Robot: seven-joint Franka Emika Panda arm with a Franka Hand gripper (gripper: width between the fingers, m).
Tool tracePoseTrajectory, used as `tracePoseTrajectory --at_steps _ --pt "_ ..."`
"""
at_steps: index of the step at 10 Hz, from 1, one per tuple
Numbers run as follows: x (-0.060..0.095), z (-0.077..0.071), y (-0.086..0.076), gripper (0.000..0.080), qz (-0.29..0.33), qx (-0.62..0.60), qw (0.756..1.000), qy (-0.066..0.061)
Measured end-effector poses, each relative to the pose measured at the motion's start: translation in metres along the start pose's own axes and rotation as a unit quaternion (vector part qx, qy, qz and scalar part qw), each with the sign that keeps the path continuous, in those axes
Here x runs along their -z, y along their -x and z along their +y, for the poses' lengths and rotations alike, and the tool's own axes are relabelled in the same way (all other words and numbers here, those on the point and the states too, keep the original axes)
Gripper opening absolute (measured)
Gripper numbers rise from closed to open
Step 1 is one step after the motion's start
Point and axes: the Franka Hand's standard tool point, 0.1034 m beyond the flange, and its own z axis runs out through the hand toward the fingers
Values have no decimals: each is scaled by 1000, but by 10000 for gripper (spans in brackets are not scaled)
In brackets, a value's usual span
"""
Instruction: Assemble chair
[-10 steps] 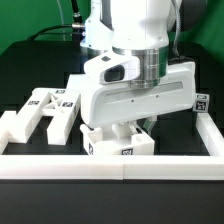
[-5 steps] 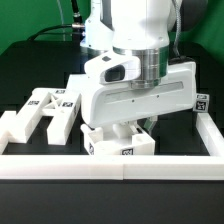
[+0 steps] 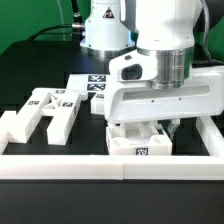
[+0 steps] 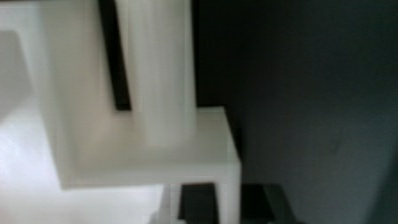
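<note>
The claw (image 3: 160, 127) hung low over the front of the black worktop (image 3: 30, 70), toward the exterior view's right. It was mostly hidden behind the broad white end of the arm (image 3: 165, 95). Its jaws stood together; whether they pinched anything between them, I could not tell.

Directly under the claw sat a blocky chair part (image 3: 140, 145). It was matte white and chunky, with a raised edge around its top. It had a square black-and-white tag on the face turned to the camera. It stood just behind the front rail (image 3: 60, 166) and near the right rail (image 3: 214, 135).

On the exterior view's left lay the other chair parts (image 3: 45, 108), well apart from the first one. They were also thick and white, with tags on their upper faces, and they lay close together, some touching.

The marker board (image 3: 95, 84) lay flat farther back, between the two groups.

The wrist view was blurred. It showed a close white piece (image 4: 151, 150), a wide block with a long straight bar on it, against a dark background. I could not tell which part it was.
</note>
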Motion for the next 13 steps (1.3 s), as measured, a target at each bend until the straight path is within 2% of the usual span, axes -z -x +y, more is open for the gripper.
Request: tracePoseTrajectory --at_steps 3,8,10,13 --pt "0 -2 -1 33 -1 -9 1000 -1" --pt "-1 -38 -33 33 3 -57 998 -14" --pt "-1 -52 -34 33 4 -59 998 -16" --pt "-1 -54 -35 33 4 -61 998 -17"
